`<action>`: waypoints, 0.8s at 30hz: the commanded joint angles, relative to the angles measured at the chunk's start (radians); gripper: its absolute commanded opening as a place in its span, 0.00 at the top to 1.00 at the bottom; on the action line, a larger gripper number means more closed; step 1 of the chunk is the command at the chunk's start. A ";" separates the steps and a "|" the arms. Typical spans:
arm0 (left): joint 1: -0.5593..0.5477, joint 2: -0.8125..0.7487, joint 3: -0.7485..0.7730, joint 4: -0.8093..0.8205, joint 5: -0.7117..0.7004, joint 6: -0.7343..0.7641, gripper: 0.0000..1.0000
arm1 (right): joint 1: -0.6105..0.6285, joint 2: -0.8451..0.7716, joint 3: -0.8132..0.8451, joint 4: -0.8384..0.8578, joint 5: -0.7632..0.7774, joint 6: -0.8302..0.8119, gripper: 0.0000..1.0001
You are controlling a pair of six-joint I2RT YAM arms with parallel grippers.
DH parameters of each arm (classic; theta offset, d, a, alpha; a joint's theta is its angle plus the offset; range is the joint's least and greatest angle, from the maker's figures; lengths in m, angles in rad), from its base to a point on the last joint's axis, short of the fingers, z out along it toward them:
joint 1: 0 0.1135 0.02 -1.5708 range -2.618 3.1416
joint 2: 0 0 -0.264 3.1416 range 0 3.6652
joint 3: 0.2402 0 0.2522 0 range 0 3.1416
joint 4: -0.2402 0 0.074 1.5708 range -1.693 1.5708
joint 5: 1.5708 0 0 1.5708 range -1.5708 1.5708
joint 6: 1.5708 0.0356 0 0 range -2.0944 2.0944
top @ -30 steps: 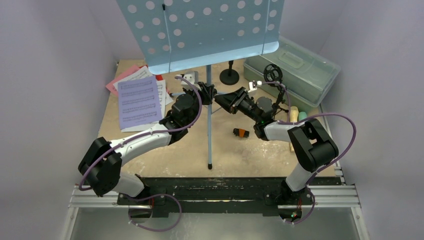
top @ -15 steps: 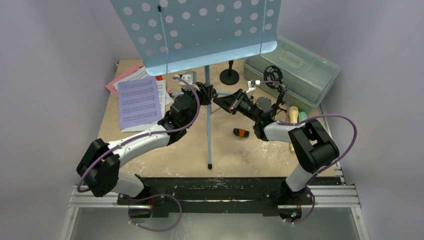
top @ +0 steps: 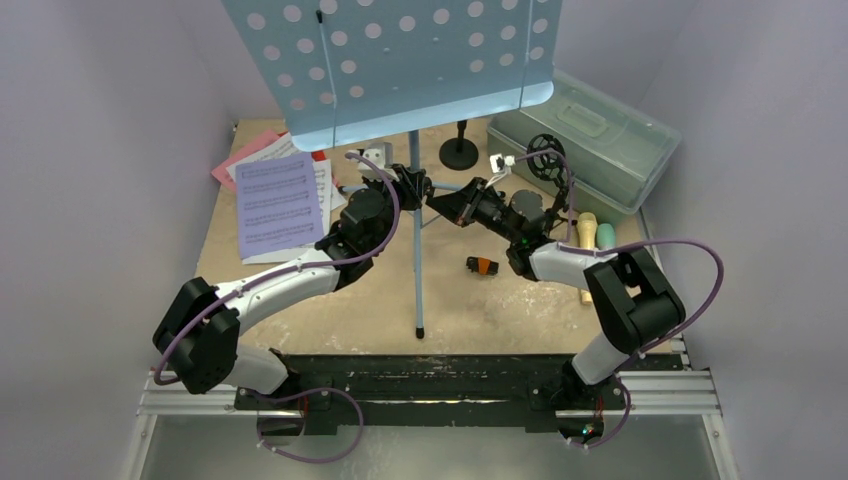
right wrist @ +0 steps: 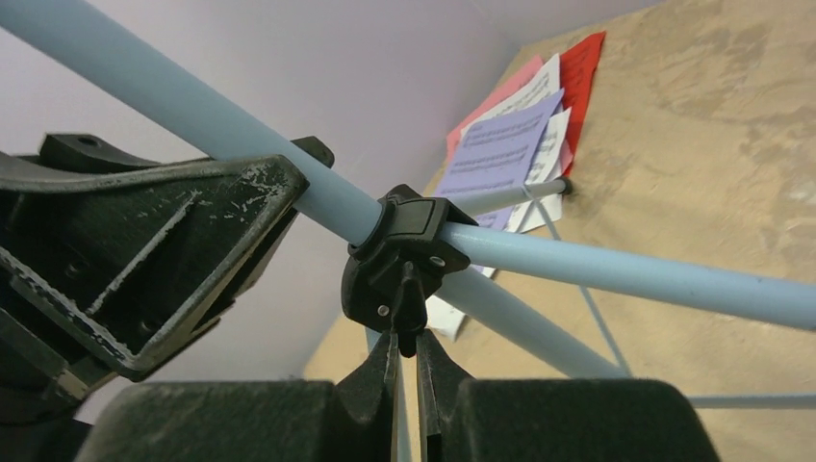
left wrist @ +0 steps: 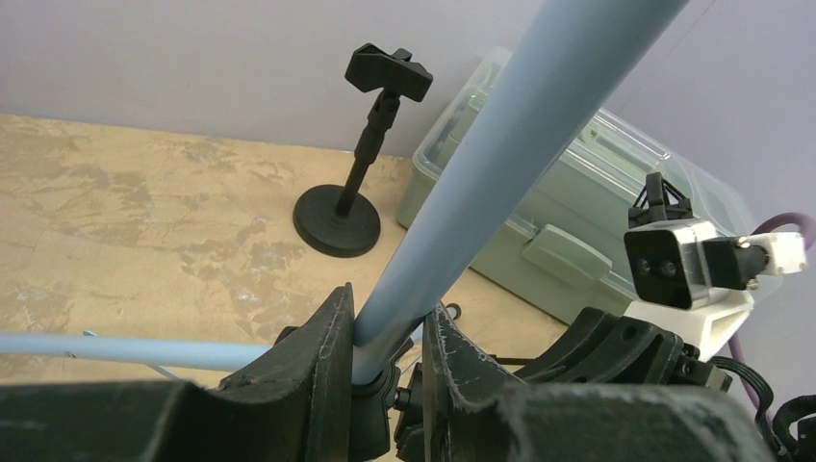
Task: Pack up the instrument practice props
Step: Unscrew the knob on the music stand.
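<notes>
Tan table [left wrist: 144, 212]; left fingers [left wrist: 322, 356] seemingly snug around rack [left wrist: 500, 144]

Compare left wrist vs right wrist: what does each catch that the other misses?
Left wrist only: the black mic holder on its round base, and the translucent case beside it. Right wrist only: the music pages on the table, and a clear look at the black leg hub, its tab pinched in the right jaws. Both: the pale-blue stand pole, with the left jaws clamped on it.
</notes>
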 commanded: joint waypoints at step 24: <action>-0.010 -0.026 -0.011 -0.047 0.032 -0.108 1.00 | -0.044 -0.141 0.142 -0.432 0.055 -0.888 0.63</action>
